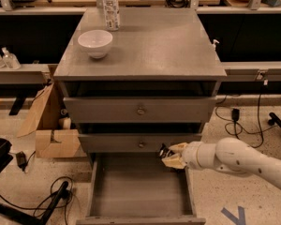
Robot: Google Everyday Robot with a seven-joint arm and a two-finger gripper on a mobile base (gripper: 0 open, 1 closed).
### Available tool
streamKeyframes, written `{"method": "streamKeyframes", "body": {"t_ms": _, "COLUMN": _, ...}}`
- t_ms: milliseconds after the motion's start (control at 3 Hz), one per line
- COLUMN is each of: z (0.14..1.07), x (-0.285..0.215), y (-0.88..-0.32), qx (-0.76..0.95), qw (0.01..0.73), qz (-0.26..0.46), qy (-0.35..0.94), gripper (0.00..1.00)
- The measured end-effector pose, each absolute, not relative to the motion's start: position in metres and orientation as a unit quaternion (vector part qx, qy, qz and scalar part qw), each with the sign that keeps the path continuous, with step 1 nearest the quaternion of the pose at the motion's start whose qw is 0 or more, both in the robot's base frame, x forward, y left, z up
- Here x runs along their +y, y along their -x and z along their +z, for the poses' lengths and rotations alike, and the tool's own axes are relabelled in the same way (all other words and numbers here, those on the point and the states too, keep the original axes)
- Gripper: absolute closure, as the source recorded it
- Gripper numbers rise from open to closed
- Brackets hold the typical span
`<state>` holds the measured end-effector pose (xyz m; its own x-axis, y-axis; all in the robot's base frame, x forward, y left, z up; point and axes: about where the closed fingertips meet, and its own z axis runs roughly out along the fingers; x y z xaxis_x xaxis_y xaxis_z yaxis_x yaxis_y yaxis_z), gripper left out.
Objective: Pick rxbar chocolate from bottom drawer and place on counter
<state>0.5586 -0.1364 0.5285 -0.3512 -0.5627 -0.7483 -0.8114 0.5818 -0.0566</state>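
The bottom drawer (136, 189) is pulled open and its grey floor is bare. My gripper (170, 155) hangs over the drawer's back right corner, just below the middle drawer front. Its pale fingers are shut on a small dark piece, the rxbar chocolate (163, 150), which is mostly hidden between them. The white arm (234, 159) comes in from the right. The grey counter (154, 41) is the top of the cabinet, well above the gripper.
A white bowl (95, 42) and a clear bottle (111, 6) stand on the counter's left back part. Two closed drawer fronts with knobs (140, 110) lie above the gripper. A cardboard box (51, 125) and cables (47, 198) are on the floor at left.
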Motion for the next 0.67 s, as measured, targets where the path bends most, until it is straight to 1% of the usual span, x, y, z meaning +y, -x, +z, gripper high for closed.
{"method": "streamKeyframes", "body": {"t_ms": 333, "z": 0.5746, "x": -0.1644, "y": -0.5610, "qx": 0.814, "qw": 0.392, "qz": 0.150, "qy": 0.402, "gripper": 1.00}}
{"method": "streamKeyframes", "body": {"t_ms": 667, "z": 0.5746, "x": -0.1644, "y": -0.5610, "qx": 0.814, "qw": 0.392, "qz": 0.150, "qy": 0.402, "gripper": 1.00}}
